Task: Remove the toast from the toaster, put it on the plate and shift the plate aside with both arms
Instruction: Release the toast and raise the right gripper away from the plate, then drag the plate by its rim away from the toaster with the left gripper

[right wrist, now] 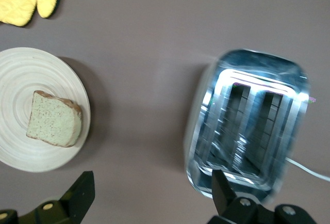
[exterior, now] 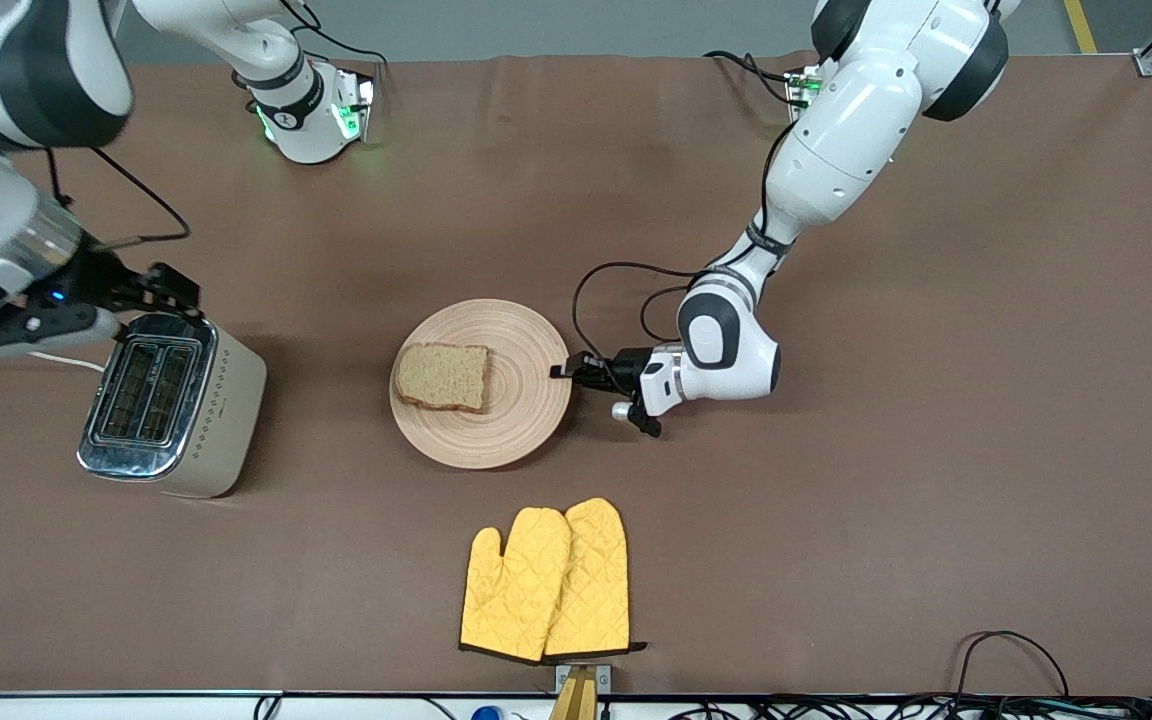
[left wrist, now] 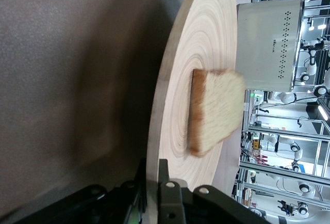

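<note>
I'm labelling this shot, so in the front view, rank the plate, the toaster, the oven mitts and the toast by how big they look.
1. Plate and toaster: they look about alike in spread, so no ranking between them.
2. Oven mitts, the pair lying overlapped, nearest the front camera, which may flatter them.
3. Toast, clearly smallest, lying on the plate.

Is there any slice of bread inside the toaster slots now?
No, both slots of the toaster are empty; the toast lies on the plate.
</note>
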